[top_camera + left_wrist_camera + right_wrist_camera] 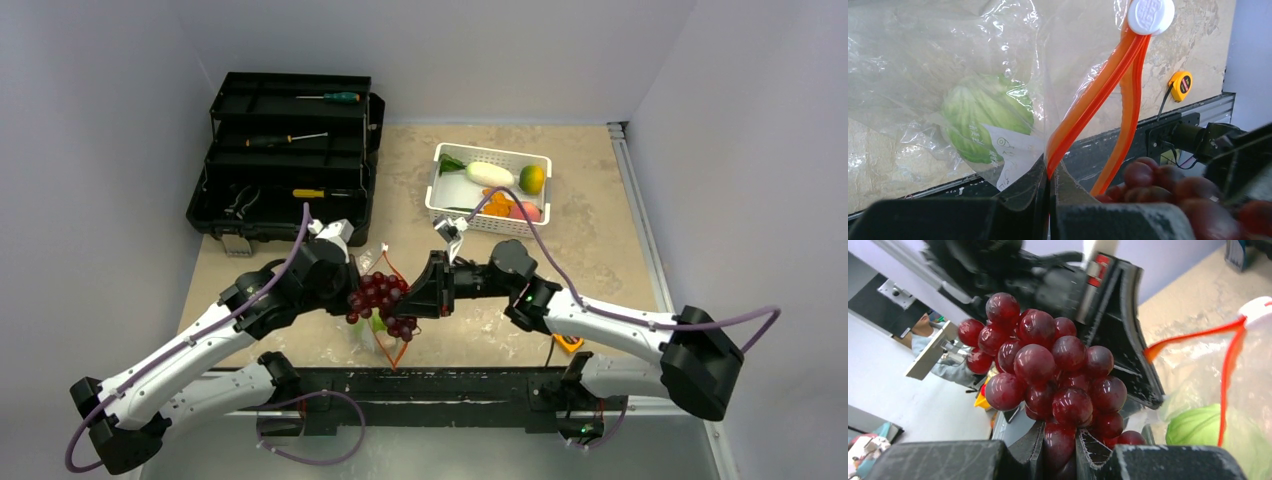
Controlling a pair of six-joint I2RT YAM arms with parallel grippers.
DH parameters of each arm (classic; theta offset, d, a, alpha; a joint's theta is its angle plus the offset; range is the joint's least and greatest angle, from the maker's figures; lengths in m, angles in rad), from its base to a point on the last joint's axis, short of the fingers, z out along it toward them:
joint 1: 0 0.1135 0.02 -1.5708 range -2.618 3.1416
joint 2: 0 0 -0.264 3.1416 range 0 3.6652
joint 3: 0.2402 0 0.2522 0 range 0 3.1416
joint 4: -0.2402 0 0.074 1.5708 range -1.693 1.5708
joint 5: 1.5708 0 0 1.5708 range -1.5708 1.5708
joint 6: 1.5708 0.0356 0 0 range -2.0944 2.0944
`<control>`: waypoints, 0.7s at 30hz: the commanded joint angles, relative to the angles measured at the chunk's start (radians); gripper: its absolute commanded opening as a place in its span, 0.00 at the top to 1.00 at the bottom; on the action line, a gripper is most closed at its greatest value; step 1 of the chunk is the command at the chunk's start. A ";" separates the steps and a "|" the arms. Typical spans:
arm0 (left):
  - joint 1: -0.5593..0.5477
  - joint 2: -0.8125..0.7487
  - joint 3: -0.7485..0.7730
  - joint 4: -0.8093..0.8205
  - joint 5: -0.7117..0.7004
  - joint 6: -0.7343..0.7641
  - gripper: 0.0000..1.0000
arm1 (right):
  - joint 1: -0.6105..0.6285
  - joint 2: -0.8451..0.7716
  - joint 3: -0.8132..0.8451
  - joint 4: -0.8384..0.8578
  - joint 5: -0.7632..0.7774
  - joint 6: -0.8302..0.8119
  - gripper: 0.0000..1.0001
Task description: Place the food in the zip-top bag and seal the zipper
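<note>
My left gripper (1050, 172) is shut on the orange-red zipper strip (1098, 95) of the clear zip-top bag (923, 55), holding its mouth up. The white slider (1150, 15) sits at the strip's far end. A green cabbage (980, 117) lies inside the bag. My right gripper (1058, 440) is shut on a bunch of dark purple grapes (1048, 370), held at the bag's mouth beside the left gripper (350, 290). The grapes (383, 300) hang between both grippers in the top view. The right gripper (437, 287) faces left. The cabbage also shows in the right wrist view (1198, 427).
A white perforated basket (440, 190) at the back right holds more toy food, a yellow-green lemon (532, 178) and orange pieces (500, 205). An open black toolbox (285, 160) with screwdrivers stands at the back left. A yellow tape measure (568, 343) lies near the front edge.
</note>
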 commanded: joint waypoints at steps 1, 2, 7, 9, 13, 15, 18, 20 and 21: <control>-0.003 -0.007 0.012 0.029 0.015 -0.018 1.00 | 0.026 0.026 0.011 0.152 0.095 0.024 1.00; -0.003 -0.012 0.013 0.027 0.016 -0.019 1.00 | 0.031 0.030 0.010 0.132 0.121 0.007 1.00; -0.003 -0.029 0.013 0.013 0.008 -0.022 1.00 | 0.045 0.050 -0.003 0.072 0.196 -0.083 1.00; -0.003 -0.033 0.013 0.018 0.010 -0.024 1.00 | 0.054 0.060 -0.015 0.076 0.218 -0.104 0.99; -0.003 -0.024 0.017 0.031 0.024 -0.024 1.00 | 0.066 0.097 -0.021 0.078 0.254 -0.136 0.91; -0.003 -0.018 0.019 0.033 0.026 -0.024 1.00 | 0.073 0.110 0.005 0.033 0.291 -0.163 0.90; -0.003 -0.014 0.018 0.033 0.025 -0.024 1.00 | 0.093 0.126 0.067 -0.073 0.383 -0.235 0.82; -0.003 -0.012 0.019 0.035 0.026 -0.024 1.00 | 0.101 0.150 0.112 -0.139 0.418 -0.271 0.81; -0.004 -0.013 0.019 0.034 0.027 -0.025 1.00 | 0.102 0.161 0.128 -0.153 0.424 -0.282 0.80</control>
